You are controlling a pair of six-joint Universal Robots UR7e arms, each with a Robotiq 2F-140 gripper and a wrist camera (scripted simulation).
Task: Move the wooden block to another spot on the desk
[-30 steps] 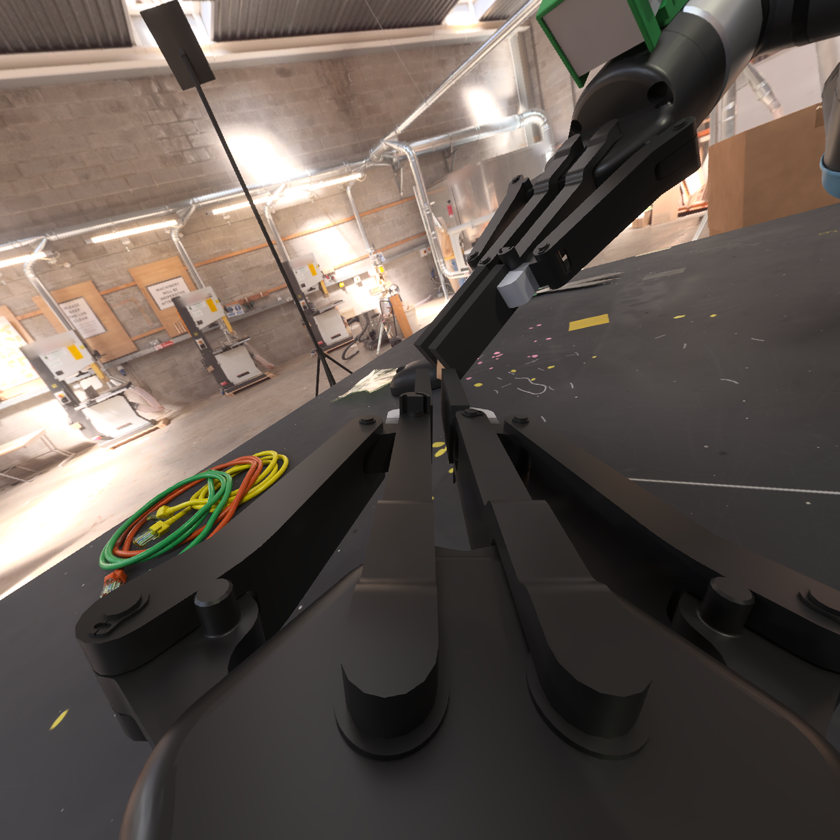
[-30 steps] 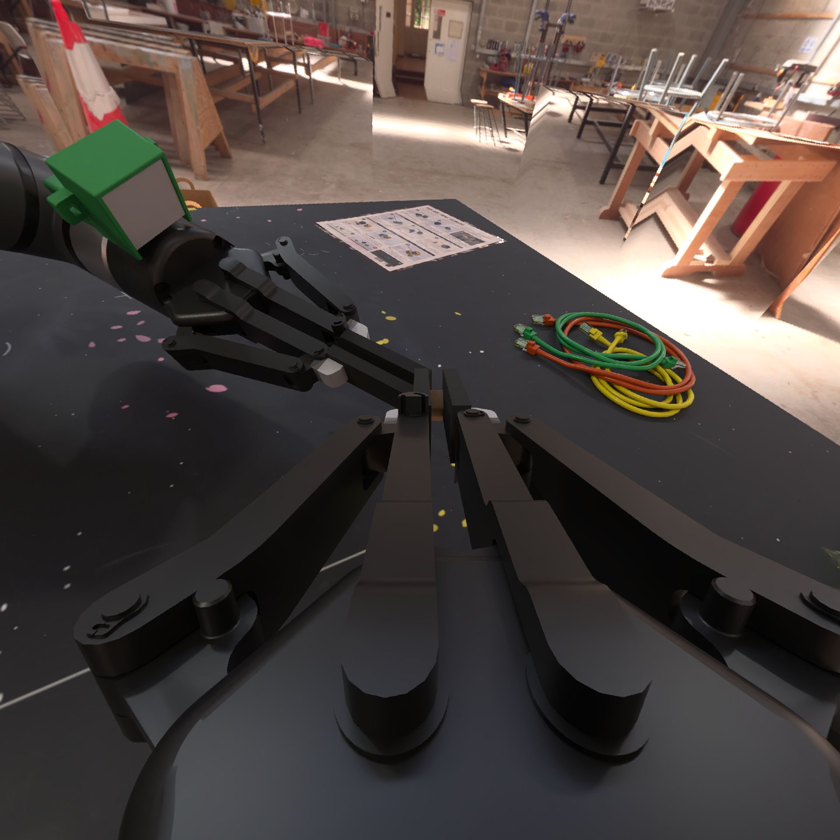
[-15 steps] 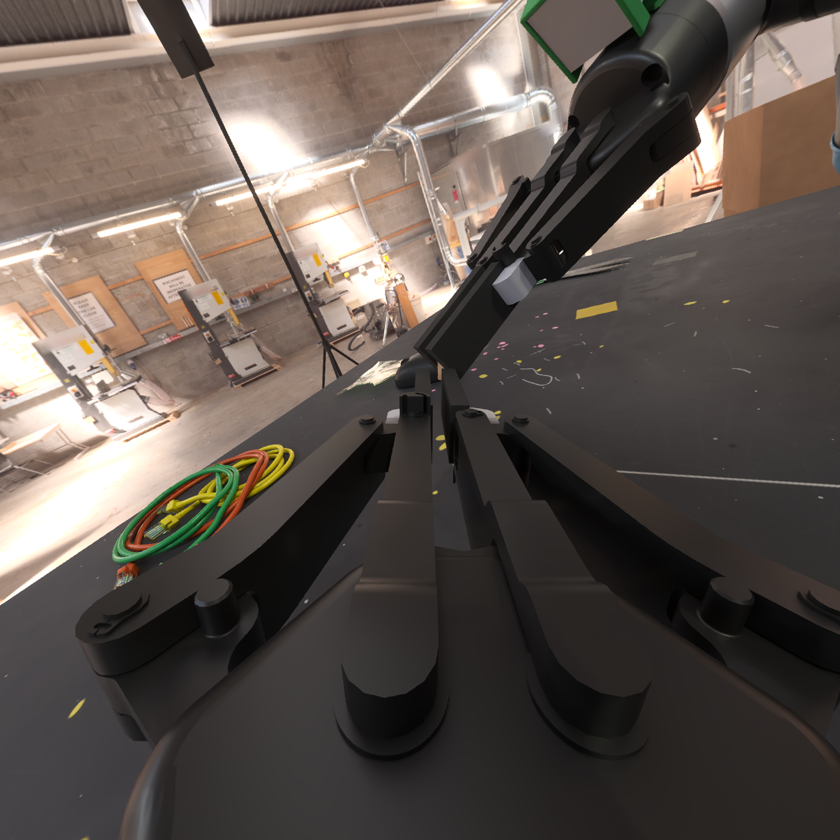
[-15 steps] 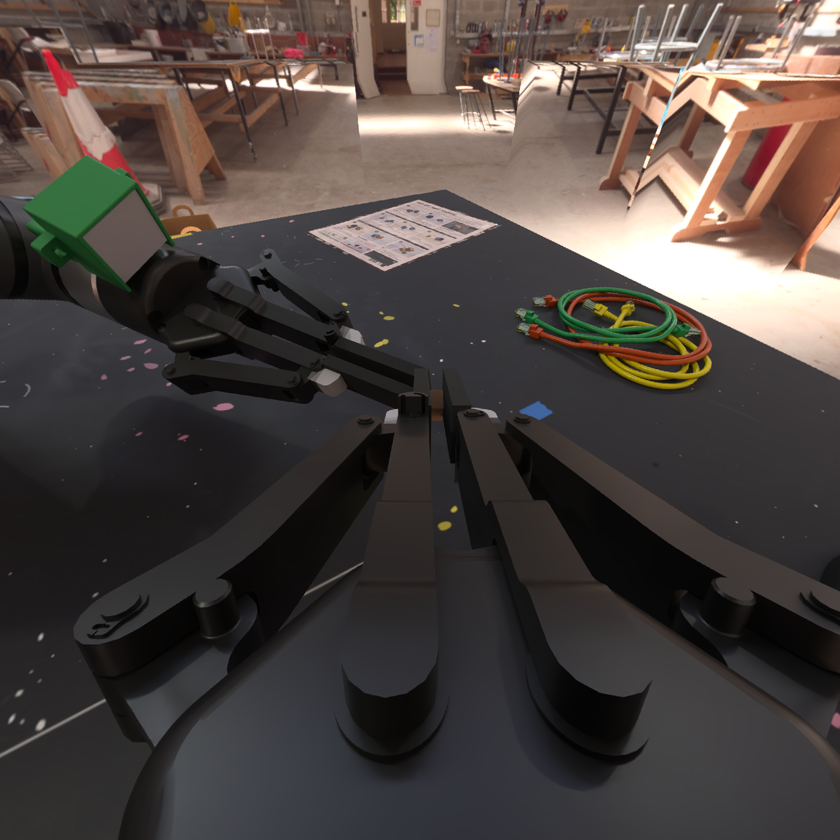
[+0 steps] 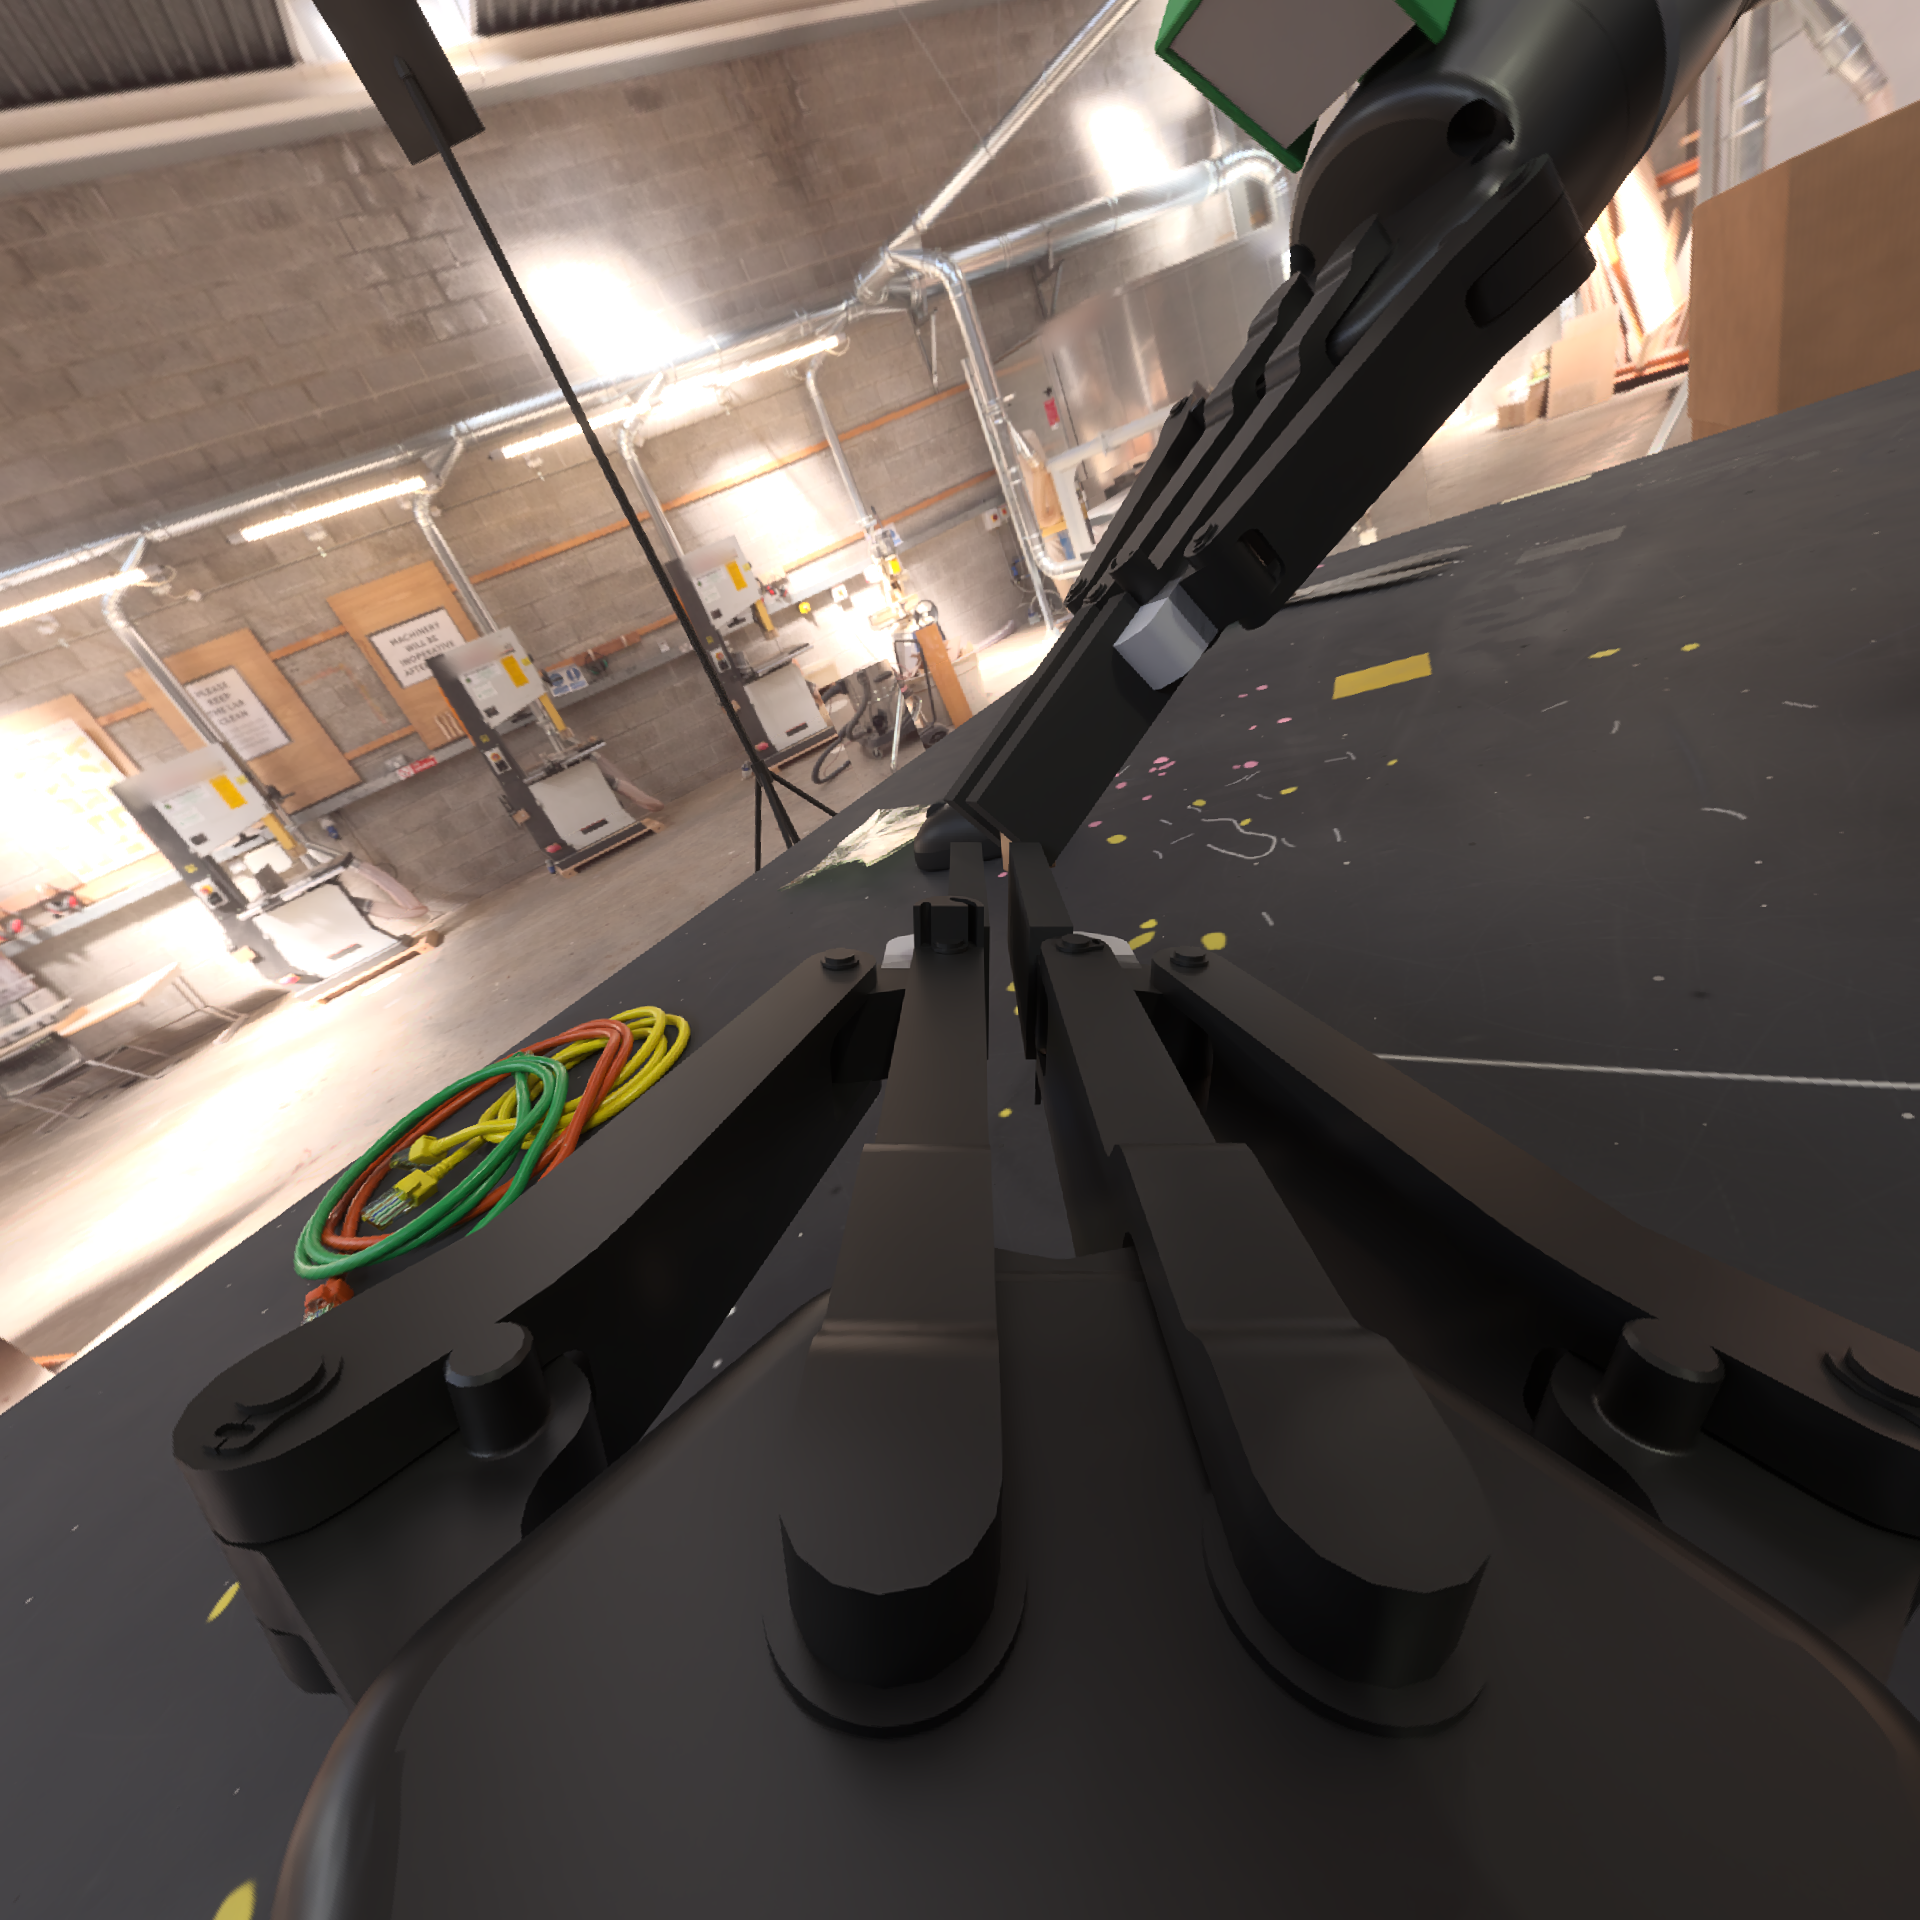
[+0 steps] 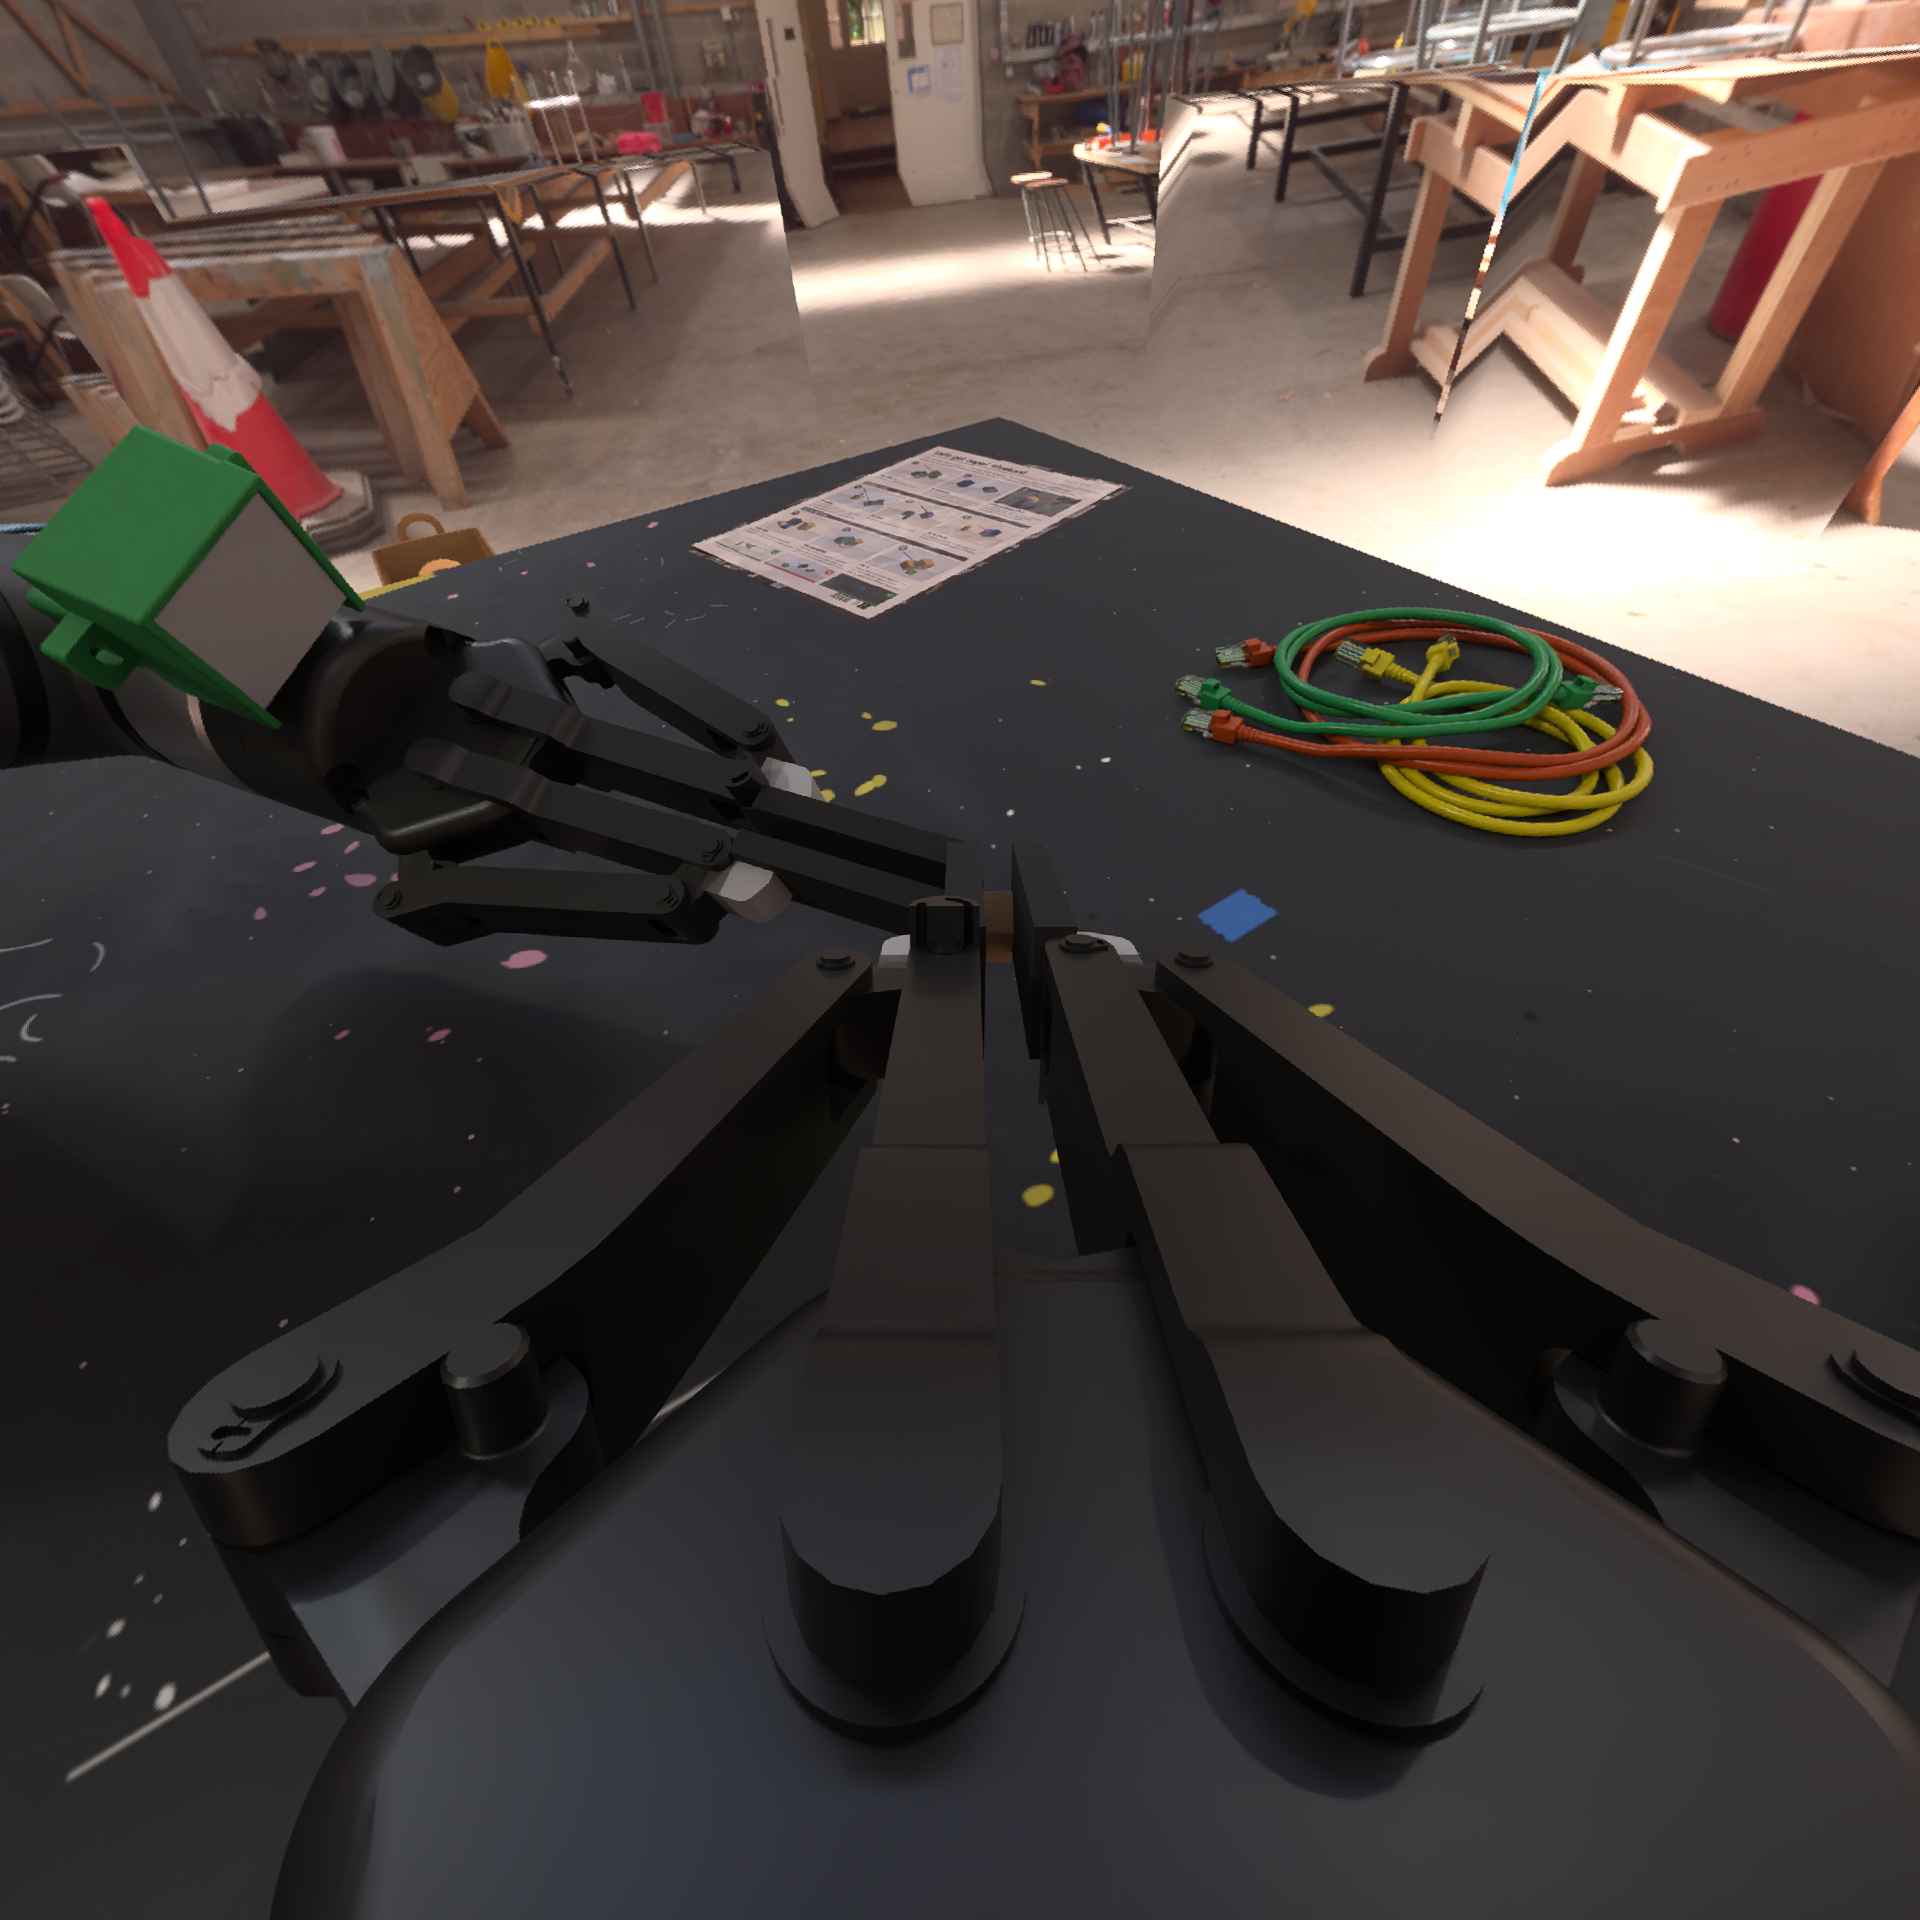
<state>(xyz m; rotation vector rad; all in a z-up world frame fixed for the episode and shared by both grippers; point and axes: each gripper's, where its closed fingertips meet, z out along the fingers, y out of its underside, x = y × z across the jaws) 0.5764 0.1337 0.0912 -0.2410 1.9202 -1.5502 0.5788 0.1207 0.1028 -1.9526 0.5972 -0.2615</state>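
Observation:
A small brown wooden block (image 6: pixel 997 914) shows as a sliver between the fingertips of my right gripper (image 6: pixel 995 883), which is shut on it above the dark desk (image 6: pixel 1455 1091). My left gripper (image 5: pixel 995 868) meets the same spot from the other side. Its jaws are drawn in to the same narrow gap, shut on the block, which is almost hidden in the left wrist view. The left gripper also shows in the right wrist view (image 6: pixel 940 883), reaching in from the left. The right gripper shows in the left wrist view (image 5: pixel 982 821), slanting down from the upper right.
A coil of green, orange and yellow cables (image 6: pixel 1455 717) lies near the desk's edge and also shows in the left wrist view (image 5: pixel 488 1132). A printed sheet (image 6: pixel 914 520) lies at the far edge. A blue tape mark (image 6: pixel 1236 914) and a yellow one (image 5: pixel 1382 673) are on the desk.
Both grippers have moved together, still meeting at the block. The desk has slid in both views, the blue tape mark has come into sight and the cables have shifted.

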